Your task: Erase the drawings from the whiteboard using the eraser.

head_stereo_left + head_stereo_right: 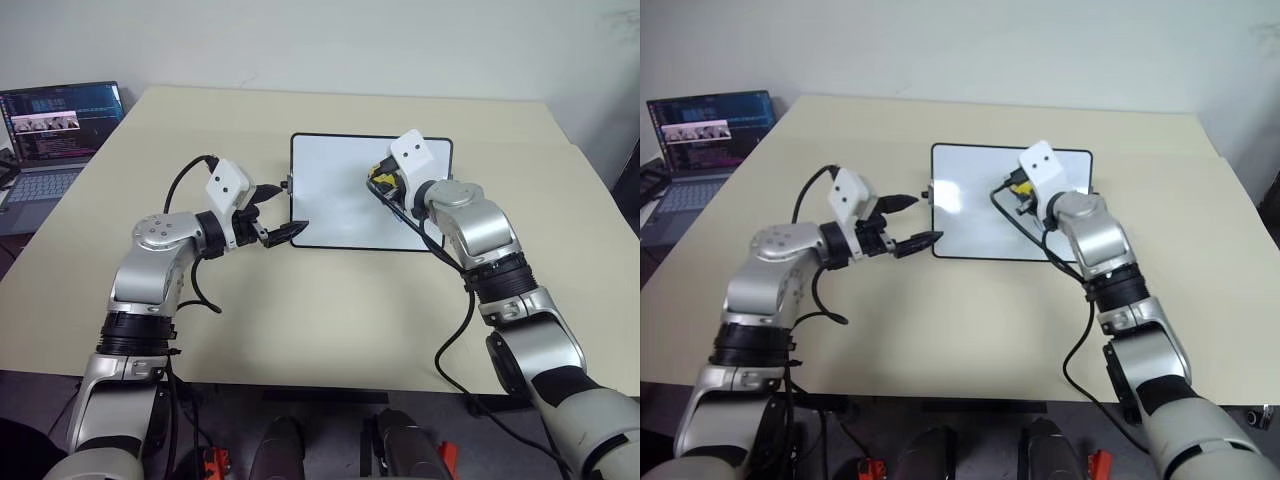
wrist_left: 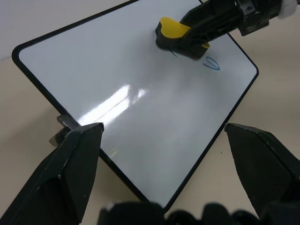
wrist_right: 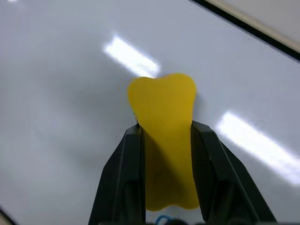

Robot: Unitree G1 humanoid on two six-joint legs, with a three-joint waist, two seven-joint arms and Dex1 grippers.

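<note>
The whiteboard [image 1: 335, 215] lies flat in the middle of the table, glossy white with a thin black frame. My right gripper [image 3: 166, 125] is shut on the yellow eraser [image 3: 164, 112], whose tip rests on the board's right half, seen also from the head [image 1: 384, 172]. A small blue drawing [image 2: 212, 64] sits just beside the eraser [image 2: 171, 29], toward the board's near edge. At the board's near left corner my left gripper [image 1: 290, 208] stands open, its fingers [image 2: 70, 168] spread wide to either side of that corner.
An open laptop [image 1: 55, 130] stands at the table's far left edge. A small black knob [image 1: 287, 183] sticks out of the board's left side, close to my left gripper's upper finger. Bare tabletop [image 1: 330, 310] lies in front of the board.
</note>
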